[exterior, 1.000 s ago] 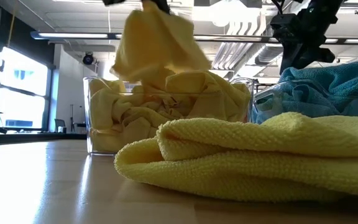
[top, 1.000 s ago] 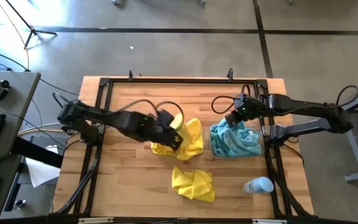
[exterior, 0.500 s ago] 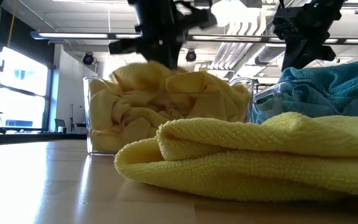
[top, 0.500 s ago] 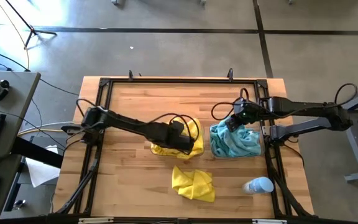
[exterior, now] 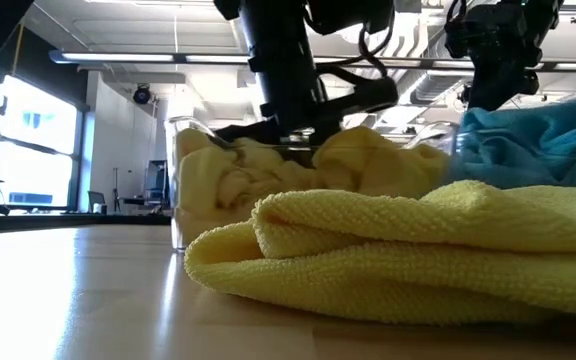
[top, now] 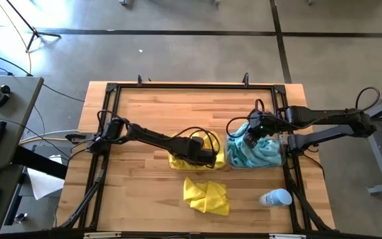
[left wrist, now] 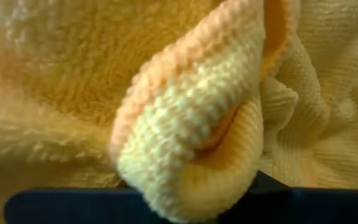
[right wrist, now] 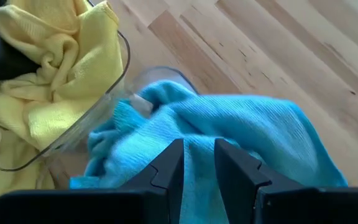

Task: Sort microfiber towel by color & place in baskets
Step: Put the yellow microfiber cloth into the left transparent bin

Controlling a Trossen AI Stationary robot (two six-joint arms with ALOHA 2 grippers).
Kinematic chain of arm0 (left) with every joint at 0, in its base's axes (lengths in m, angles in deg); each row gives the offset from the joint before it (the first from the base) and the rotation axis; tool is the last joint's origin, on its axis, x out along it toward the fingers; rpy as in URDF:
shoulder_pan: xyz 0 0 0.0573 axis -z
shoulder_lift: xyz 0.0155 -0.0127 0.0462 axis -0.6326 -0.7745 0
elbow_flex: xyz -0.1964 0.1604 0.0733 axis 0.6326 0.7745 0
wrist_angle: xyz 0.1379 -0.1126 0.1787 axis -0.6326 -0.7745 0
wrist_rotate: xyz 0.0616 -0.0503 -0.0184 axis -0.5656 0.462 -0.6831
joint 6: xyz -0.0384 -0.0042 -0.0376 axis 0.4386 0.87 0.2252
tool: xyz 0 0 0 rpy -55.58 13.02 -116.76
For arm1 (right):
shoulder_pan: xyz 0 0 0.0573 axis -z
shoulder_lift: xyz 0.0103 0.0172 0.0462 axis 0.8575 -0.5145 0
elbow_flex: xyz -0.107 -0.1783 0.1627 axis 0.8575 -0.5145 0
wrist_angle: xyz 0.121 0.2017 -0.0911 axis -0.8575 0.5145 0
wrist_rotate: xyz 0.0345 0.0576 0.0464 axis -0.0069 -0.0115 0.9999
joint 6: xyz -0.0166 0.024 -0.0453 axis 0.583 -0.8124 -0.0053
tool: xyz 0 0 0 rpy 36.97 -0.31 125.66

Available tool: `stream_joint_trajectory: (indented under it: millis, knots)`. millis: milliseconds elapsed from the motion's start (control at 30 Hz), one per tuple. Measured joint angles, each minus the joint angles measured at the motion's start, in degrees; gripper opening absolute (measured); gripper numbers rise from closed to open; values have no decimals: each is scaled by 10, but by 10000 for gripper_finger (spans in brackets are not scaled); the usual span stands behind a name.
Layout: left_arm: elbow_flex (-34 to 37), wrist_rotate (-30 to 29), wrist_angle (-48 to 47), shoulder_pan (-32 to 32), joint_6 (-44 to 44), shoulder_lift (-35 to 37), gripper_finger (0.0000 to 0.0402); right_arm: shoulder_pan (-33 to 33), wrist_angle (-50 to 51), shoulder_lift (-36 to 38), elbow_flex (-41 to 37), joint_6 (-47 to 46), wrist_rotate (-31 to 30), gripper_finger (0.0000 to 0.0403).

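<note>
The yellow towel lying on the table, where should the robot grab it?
Judging by its pose, pinch the raised fold on top of the loose yellow towel from straight above. It lies crumpled and alone on the table, so its bunched ridges give the fingers something to close on.

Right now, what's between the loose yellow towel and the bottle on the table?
Nothing: in the high view only bare wooden table separates the loose yellow towel from the bottle.
</note>
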Motion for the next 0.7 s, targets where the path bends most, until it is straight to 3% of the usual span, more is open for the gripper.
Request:
stream_joint_trajectory:
  millis: [267,467,700]
  knots:
    - [1,9,-4,-6,10,14,100,0,0,0,0,19,0,83]
    - [2,15,-60,-6,-2,23,104,0,4,0,0,51,0,83]
    - [-2,7,-60,-2,-2,30,104,0,4,0,0,60,0,83]
